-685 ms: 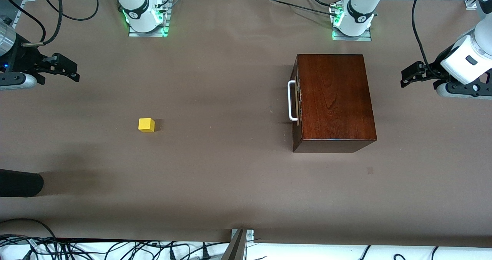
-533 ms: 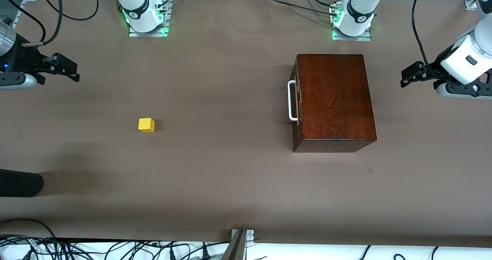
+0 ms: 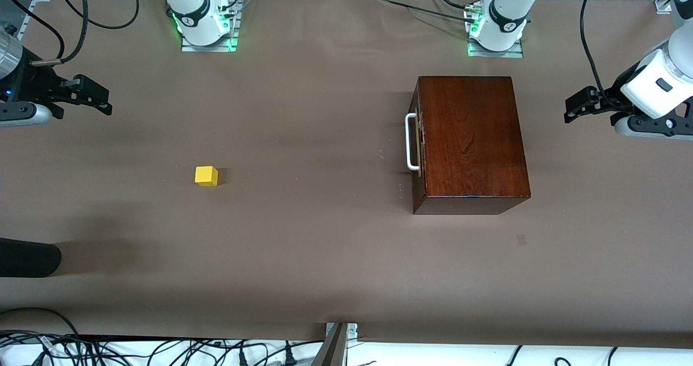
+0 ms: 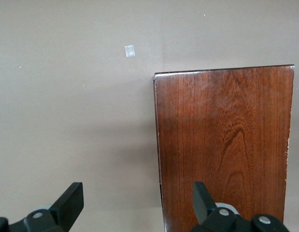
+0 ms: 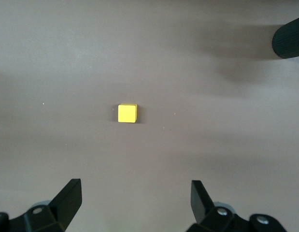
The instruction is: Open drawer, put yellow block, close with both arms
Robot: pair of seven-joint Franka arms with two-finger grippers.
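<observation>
- The drawer (image 3: 416, 141) sits fully shut in its reddish-brown wooden box (image 3: 471, 138), which stands on the counter (image 3: 325, 247) toward the left arm's end, close to the edge where the arm bases are bolted; the white bar handle (image 3: 411, 141) faces the counter's middle, within reach of either arm.
- The yellow block (image 3: 206, 175) lies alone on the bare counter toward the right arm's end, well apart from the box and slightly nearer the front camera than the handle, with open space on every side for a top-down grasp.
- The left end effector (image 3: 575, 109) hangs over the counter's edge at the left arm's end, fingers spread wide and empty; its wrist camera looks down on the box's top.
- The right end effector (image 3: 97, 98) hangs over the counter's edge at the right arm's end, fingers wide and empty; its wrist view frames the block between them.
- Judgement: none of the 3 steps is done yet; opening the drawer comes first, and both arms appear to be waiting.
</observation>
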